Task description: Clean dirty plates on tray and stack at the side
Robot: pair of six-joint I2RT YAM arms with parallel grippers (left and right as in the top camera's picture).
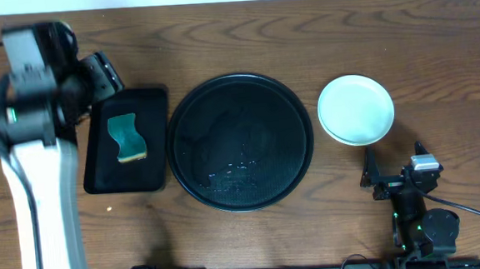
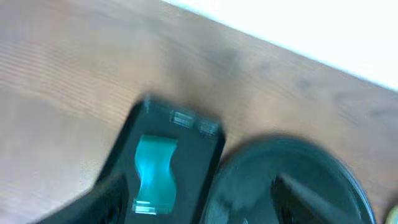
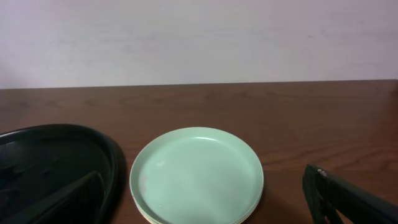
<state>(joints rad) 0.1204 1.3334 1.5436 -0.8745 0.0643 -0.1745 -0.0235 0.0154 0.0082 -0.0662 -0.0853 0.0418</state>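
The plates (image 1: 355, 109) sit in one stack on the table, right of the tray. In the right wrist view the top plate (image 3: 196, 174) is light teal, with a pale yellow rim showing at the bottom of the stack. The round black tray (image 1: 240, 141) holds no plates; it looks wet. My right gripper (image 1: 395, 165) is open and empty just in front of the stack, and its fingers (image 3: 204, 179) are raised well above the table, not around the plates. My left gripper (image 1: 103, 76) is open and empty, raised above the far end of the rectangular tray; its view (image 2: 199, 205) is blurred.
A small rectangular black tray (image 1: 100, 172) lies left of the round tray with a teal sponge (image 1: 127, 137) on it; the sponge also shows in the left wrist view (image 2: 152, 174). The left arm (image 1: 37, 163) crosses the table's left side.
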